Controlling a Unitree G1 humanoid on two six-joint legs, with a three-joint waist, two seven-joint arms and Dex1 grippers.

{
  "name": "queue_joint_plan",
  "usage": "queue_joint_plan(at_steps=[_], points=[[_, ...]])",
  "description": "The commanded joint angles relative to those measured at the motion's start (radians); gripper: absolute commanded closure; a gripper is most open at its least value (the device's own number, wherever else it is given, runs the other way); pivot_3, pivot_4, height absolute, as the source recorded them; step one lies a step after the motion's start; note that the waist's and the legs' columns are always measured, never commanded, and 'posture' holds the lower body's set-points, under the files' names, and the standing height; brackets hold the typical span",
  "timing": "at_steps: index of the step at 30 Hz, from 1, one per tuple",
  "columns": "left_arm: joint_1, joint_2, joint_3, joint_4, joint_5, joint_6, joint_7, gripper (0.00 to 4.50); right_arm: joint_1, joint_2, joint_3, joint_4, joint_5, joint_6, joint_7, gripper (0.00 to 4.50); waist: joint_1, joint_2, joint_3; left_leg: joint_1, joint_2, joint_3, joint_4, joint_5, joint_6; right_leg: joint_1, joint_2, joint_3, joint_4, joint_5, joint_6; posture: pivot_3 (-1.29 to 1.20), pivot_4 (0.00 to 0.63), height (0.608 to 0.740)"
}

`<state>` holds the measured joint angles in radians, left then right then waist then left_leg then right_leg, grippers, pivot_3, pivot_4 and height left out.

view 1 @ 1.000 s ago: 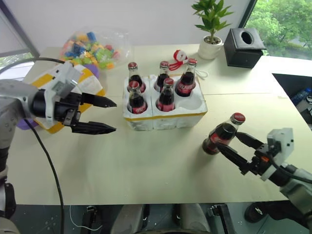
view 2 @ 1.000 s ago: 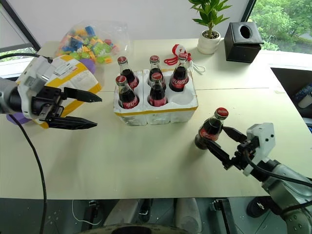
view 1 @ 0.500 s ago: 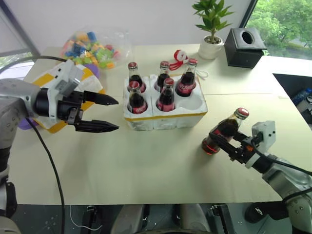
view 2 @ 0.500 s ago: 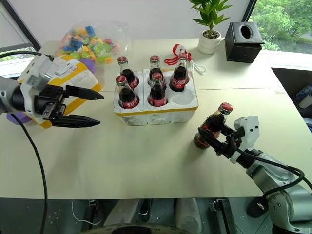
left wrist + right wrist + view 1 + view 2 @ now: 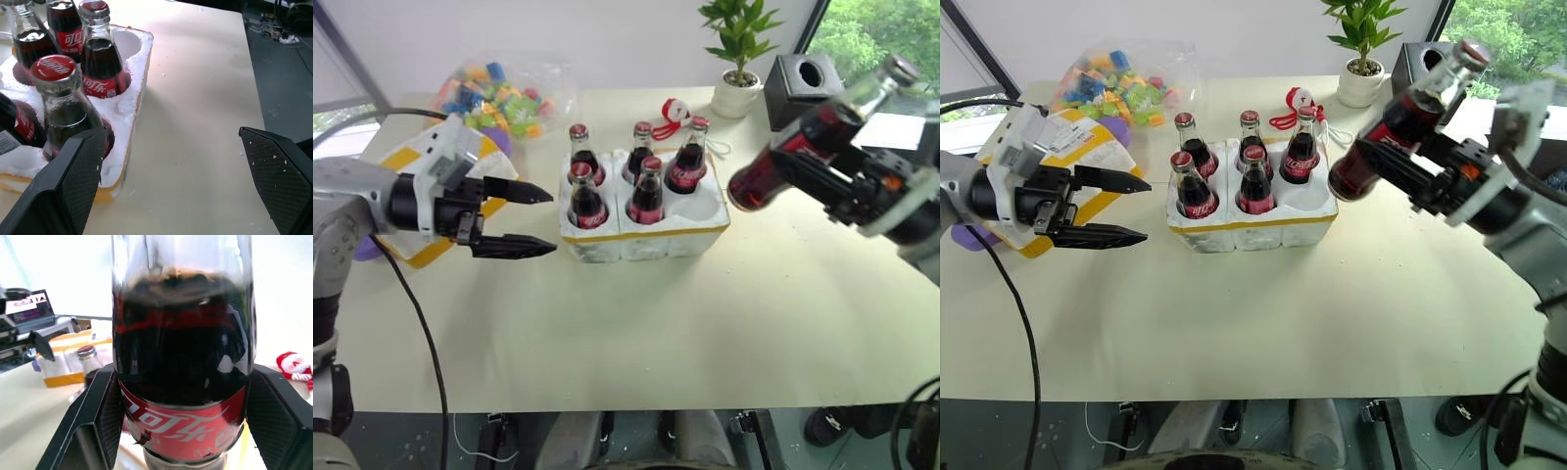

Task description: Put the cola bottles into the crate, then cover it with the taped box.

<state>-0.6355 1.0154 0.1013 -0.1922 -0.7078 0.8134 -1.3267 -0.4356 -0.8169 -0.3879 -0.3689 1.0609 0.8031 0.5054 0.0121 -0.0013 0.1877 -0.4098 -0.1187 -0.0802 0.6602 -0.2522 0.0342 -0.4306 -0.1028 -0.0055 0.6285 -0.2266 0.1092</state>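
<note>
The white foam crate (image 5: 646,233) with a yellow strip stands mid-table and holds several red-capped cola bottles (image 5: 586,196); its front right well (image 5: 702,208) is empty. Another cola bottle (image 5: 803,147) hangs tilted in the air to the crate's right, with my right gripper (image 5: 1400,162) shut on its body (image 5: 181,357). My left gripper (image 5: 553,221) is open and level just left of the crate, with nothing between its fingers (image 5: 73,181). Behind that gripper lies the taped box (image 5: 1087,147), yellow-banded with a white label.
A clear bag of coloured blocks (image 5: 504,93) lies at the back left. A Santa toy (image 5: 674,113), a potted plant (image 5: 736,59) and a black tissue box (image 5: 803,93) stand behind the crate. The table's right edge (image 5: 901,225) passes under the raised arm.
My right gripper shut on the bottle that stood on the table at the right and lifted it high, tilted. The left gripper stayed put and open.
</note>
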Motion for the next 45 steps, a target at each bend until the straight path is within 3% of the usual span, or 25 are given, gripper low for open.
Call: queue_joint_plan(at_steps=[1,4,10,25,32,34,36,42,45], points=[[-0.014,0.001,0.029,-0.010,-0.003,-0.024,0.018,0.00,-0.117,0.039,0.127,0.068,-0.133,-0.062,0.008,1.64,-0.001,0.000,0.000,0.000,0.000,0.000,0.000,0.000,0.000,-0.001,0.000,0.000,0.000,0.000,0.000,0.00,0.150,0.732],[-0.003,0.004,0.037,-0.021,-0.009,-0.028,0.029,0.00,-0.176,0.092,0.229,0.159,-0.257,-0.114,0.031,1.64,-0.002,0.000,0.000,-0.001,0.000,0.001,0.000,0.000,0.000,-0.002,0.000,0.000,0.000,0.001,0.002,0.00,0.150,0.732],[0.002,0.009,0.059,-0.029,-0.024,-0.018,0.054,0.00,-0.208,0.164,0.286,0.280,-0.363,-0.168,0.092,1.64,0.001,-0.001,0.000,-0.002,-0.001,0.000,-0.001,0.002,-0.004,-0.003,0.000,0.000,0.000,0.001,0.002,0.00,0.150,0.732],[0.004,0.001,0.062,-0.029,-0.031,-0.032,0.093,0.00,-0.210,0.243,0.263,0.279,-0.386,-0.148,0.142,1.64,-0.002,-0.001,0.000,-0.001,-0.001,0.000,-0.001,0.002,-0.004,-0.004,0.001,0.000,0.002,0.002,0.001,0.00,0.150,0.732],[0.013,-0.005,0.058,-0.030,-0.023,-0.045,0.096,0.00,-0.167,0.237,0.283,0.331,-0.469,-0.181,0.168,1.64,-0.003,-0.001,0.000,-0.002,-0.001,0.000,-0.004,0.004,-0.007,-0.006,0.001,0.000,0.001,0.002,0.001,0.00,0.150,0.732],[0.016,-0.004,0.058,-0.029,-0.021,-0.047,0.096,0.00,-0.142,0.235,0.297,0.336,-0.493,-0.193,0.183,0.63,0.001,-0.001,0.000,-0.002,-0.001,0.000,-0.004,0.004,-0.007,-0.006,0.001,0.000,0.001,0.002,0.001,0.00,0.150,0.732],[0.024,-0.003,0.057,-0.035,-0.023,-0.048,0.092,0.00,-0.120,0.237,0.305,0.330,-0.512,-0.206,0.194,0.09,0.000,-0.001,0.000,-0.002,-0.001,0.000,-0.004,0.004,-0.007,-0.005,0.001,0.000,0.001,0.002,0.001,0.00,0.150,0.732],[0.030,-0.007,0.051,-0.048,-0.034,-0.046,0.092,0.00,-0.123,0.233,0.282,0.324,-0.534,-0.223,0.197,0.09,-0.004,-0.001,0.000,-0.002,0.000,0.000,-0.004,0.004,-0.007,-0.006,0.002,0.001,0.002,0.002,0.001,0.00,0.150,0.732],[0.047,0.011,0.070,-0.038,0.003,-0.067,0.118,0.00,-0.130,0.147,0.246,0.276,-0.508,-0.192,0.265,0.09,-0.002,-0.001,0.000,-0.002,-0.001,0.000,-0.004,0.004,-0.007,-0.006,0.001,0.001,0.002,0.002,0.001,0.00,0.150,0.732]])
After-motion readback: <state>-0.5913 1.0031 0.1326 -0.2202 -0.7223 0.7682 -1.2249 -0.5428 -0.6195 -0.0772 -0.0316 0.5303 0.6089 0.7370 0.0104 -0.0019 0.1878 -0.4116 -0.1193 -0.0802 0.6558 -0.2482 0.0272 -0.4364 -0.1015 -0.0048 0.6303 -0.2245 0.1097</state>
